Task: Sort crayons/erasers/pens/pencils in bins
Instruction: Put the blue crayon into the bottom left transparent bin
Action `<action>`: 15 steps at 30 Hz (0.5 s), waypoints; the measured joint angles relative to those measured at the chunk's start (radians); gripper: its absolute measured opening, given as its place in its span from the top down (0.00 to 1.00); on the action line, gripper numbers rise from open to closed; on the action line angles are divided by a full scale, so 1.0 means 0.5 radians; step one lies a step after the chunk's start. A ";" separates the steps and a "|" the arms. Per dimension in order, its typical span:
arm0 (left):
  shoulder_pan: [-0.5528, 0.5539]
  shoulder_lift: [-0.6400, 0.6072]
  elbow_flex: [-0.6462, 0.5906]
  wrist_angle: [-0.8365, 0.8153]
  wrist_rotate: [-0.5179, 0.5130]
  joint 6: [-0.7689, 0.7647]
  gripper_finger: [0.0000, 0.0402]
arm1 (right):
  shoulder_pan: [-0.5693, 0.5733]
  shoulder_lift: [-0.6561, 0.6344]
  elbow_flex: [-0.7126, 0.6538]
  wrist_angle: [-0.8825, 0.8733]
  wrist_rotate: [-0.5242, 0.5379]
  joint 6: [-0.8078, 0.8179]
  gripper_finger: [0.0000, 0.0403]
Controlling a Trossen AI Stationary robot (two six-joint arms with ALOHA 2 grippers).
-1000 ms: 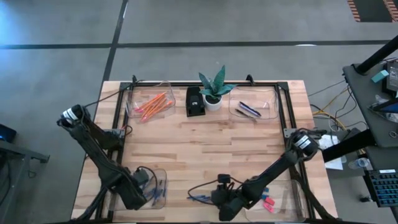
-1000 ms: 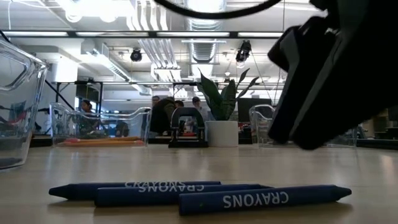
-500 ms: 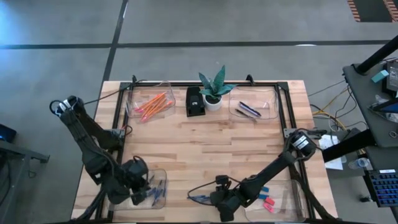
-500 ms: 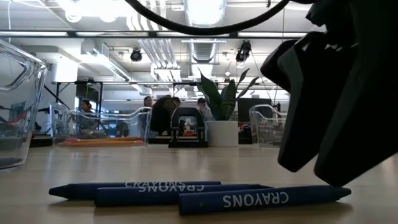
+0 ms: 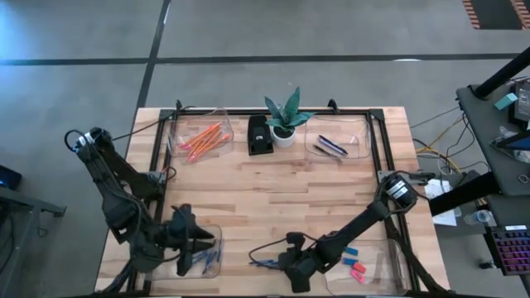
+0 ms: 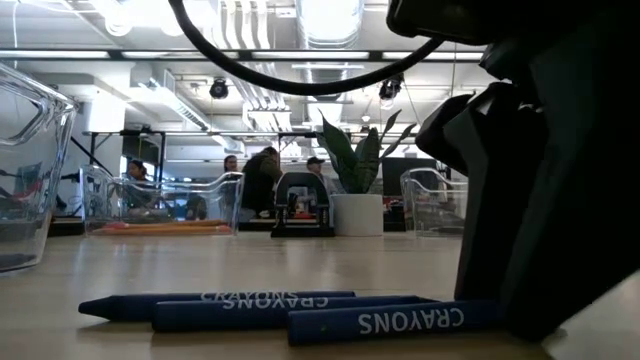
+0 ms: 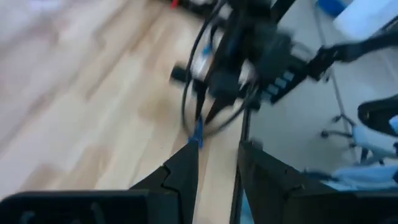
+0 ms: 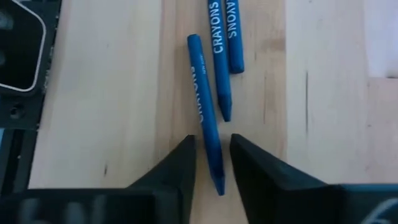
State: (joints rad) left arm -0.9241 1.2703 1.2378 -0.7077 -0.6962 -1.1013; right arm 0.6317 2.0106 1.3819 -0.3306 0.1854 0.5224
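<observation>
High view: four clear bins on the table (image 5: 273, 199), one toward each corner. Far left bin (image 5: 217, 149): orange pencils (image 5: 201, 136), about four, exact count hard to tell. Far right bin (image 5: 358, 151): pens (image 5: 331, 146), two as far as can be told. Near right bin (image 5: 383, 263): four erasers (image 5: 354, 266), two light blue and two red-pink. Near left bin (image 5: 217, 263): a few blue crayons (image 5: 205, 257), too bunched to count. Between the two far bins, one black box (image 5: 261, 135) and one potted plant (image 5: 284, 120). On bare wood at the near edge, three loose crayons, side by side in the low view. Right wrist view: long crayon (image 8: 205, 137) running lengthwise into the gap of the right gripper (image 8: 212, 163), its pointed end between the two fingers (image 8: 180, 171); second crayon (image 8: 219, 68) and third crayon (image 8: 234, 37) just beyond, clear of the fingers. Right pincer down at table level, released, straddling that one crayon with slivers of wood visible on either side, not yet clenched. Left gripper (image 5: 199, 245) over the near left bin, above the binned crayons; fingers apart, nothing between them in the left wrist view.
</observation>
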 joint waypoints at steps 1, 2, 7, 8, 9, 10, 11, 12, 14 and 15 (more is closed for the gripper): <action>0.001 0.001 -0.002 0.073 -0.049 0.086 0.75 | -0.004 0.000 0.000 -0.002 0.003 0.000 0.80; 0.001 0.001 -0.003 0.138 -0.084 0.172 0.75 | -0.005 0.000 -0.001 -0.005 0.003 0.000 0.83; 0.004 0.001 -0.006 0.431 -0.103 0.543 0.75 | -0.005 0.001 -0.006 -0.042 0.010 0.000 0.96; 0.004 0.001 -0.006 0.474 -0.103 0.597 0.75 | -0.005 0.001 -0.006 -0.047 0.010 0.000 0.96; 0.004 0.001 -0.006 0.506 -0.102 0.635 0.75 | -0.005 0.000 -0.006 -0.051 0.007 0.000 0.96; 0.004 0.001 -0.006 0.526 -0.103 0.654 0.75 | -0.004 -0.001 -0.006 -0.054 0.000 -0.002 0.96; 0.004 0.001 -0.007 0.530 -0.103 0.660 0.75 | -0.003 -0.005 -0.006 -0.056 -0.010 -0.006 0.96; 0.004 0.001 -0.008 0.528 -0.103 0.661 0.75 | -0.003 -0.012 -0.006 -0.062 -0.029 -0.020 0.96; 0.004 0.001 -0.011 0.528 -0.103 0.662 0.75 | -0.002 -0.031 -0.002 -0.079 -0.062 -0.050 0.96; 0.004 0.001 -0.017 0.527 -0.103 0.662 0.75 | 0.002 -0.049 -0.003 -0.097 -0.075 -0.066 0.96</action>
State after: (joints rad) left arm -0.9218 1.2709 1.2293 -0.4440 -0.7477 -0.7702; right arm 0.6325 1.9862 1.3805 -0.3792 0.1481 0.4895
